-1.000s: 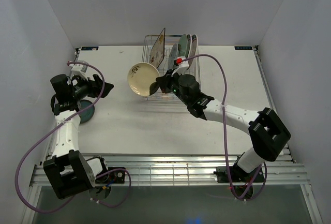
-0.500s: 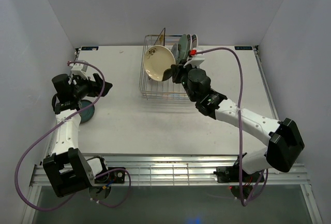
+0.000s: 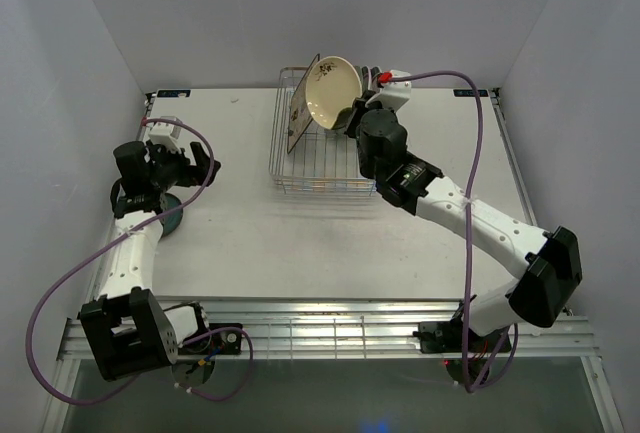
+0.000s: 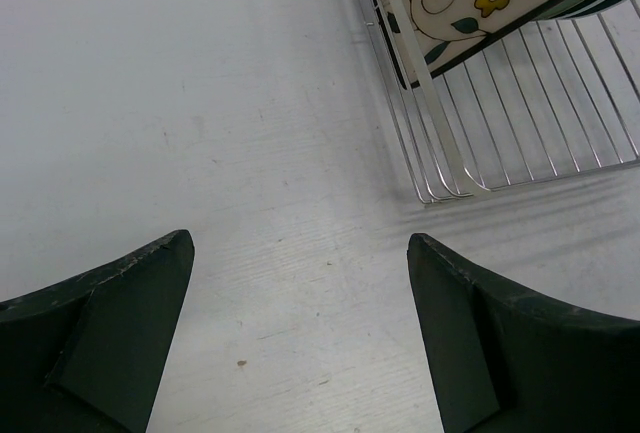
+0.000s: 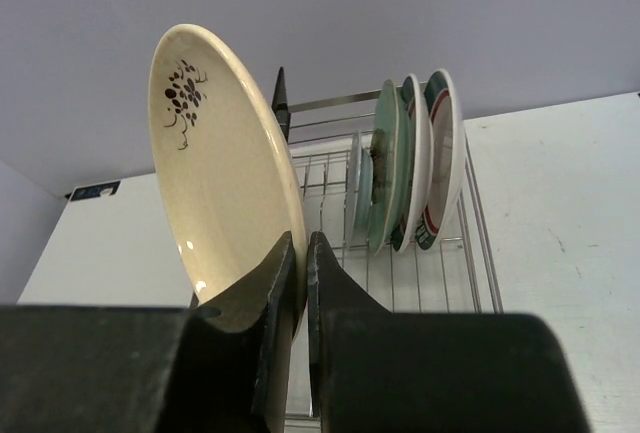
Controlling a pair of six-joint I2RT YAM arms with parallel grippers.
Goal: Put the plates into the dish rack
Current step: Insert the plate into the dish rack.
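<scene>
Right wrist view has the cream plate (image 5: 225, 168) upright above the dish rack (image 3: 300, 168), rim pinched by the right gripper (image 5: 303, 245); five plates (image 5: 410, 168) look racked. One dark teal plate (image 3: 168, 218) lies on the table (image 3: 260, 243) near the left gripper (image 4: 300, 243), jaws spread, empty.

The right gripper (image 3: 347, 118) pinches the rim of a cream plate (image 3: 333, 91), holding it on edge above the dish rack (image 3: 320, 181), just beside the square floral plate (image 3: 302, 108) standing there. Well apart, the left gripper (image 3: 205, 168) hovers near a dark teal plate (image 3: 168, 219) on the table (image 3: 300, 243).
</scene>
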